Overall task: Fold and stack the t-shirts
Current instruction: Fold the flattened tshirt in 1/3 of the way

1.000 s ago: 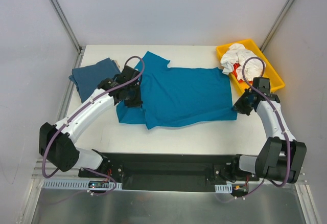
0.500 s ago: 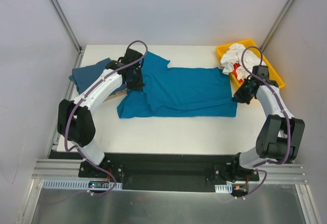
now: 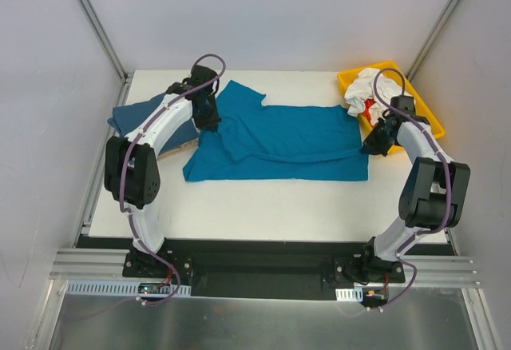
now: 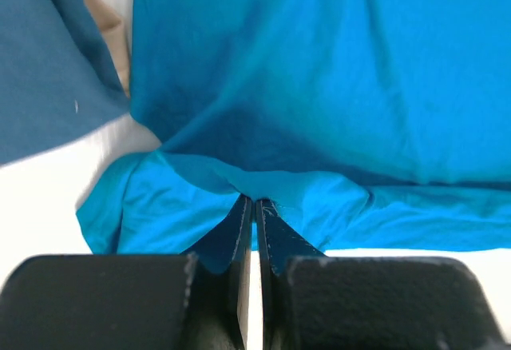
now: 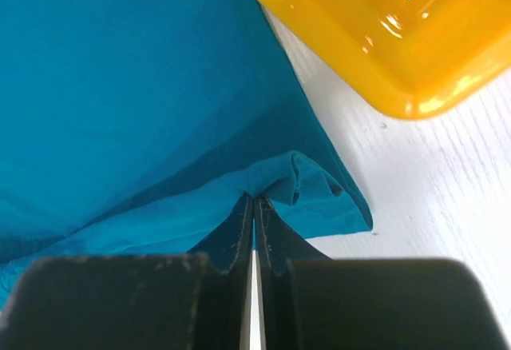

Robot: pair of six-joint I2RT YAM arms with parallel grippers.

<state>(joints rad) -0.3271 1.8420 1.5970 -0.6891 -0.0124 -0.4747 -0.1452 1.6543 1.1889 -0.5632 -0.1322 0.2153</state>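
The bright teal-blue t-shirt (image 3: pixel 295 146) lies spread across the middle of the table (image 3: pixel 263 206), its long axis running left to right; the sleeve end is to the left and the straight hem end to the right. A doubled layer shows along its near half, so I judge a lengthwise fold to be under way.

The left gripper (image 4: pixel 254 200) is at the shirt's left end; its jaws are pressed almost together, with a pinch of teal cloth caught at the tips. The right gripper (image 5: pixel 253 198) is at the right end, closed just as narrowly on a bunched corner of the same shirt. So each arm holds the end nearer to it, and the shirt stretches between them.

Since the cloth runs crosswise from one gripper to the other, both grippers have carried their ends together, towards the far side, so that the crease stays parallel to the long axis; the next move is probably to let go.

The darker slate-blue t-shirt (image 3: pixel 148 118) lies just left of the teal one, under the left arm; a strip of the beige t-shirt (image 4: pixel 108 34) shows between the two.

The yellow tray (image 3: pixel 427 122) sits at the far right corner, close beside the right gripper, with crumpled white cloth (image 3: pixel 371 86) in it; the right arm has little room on that side.
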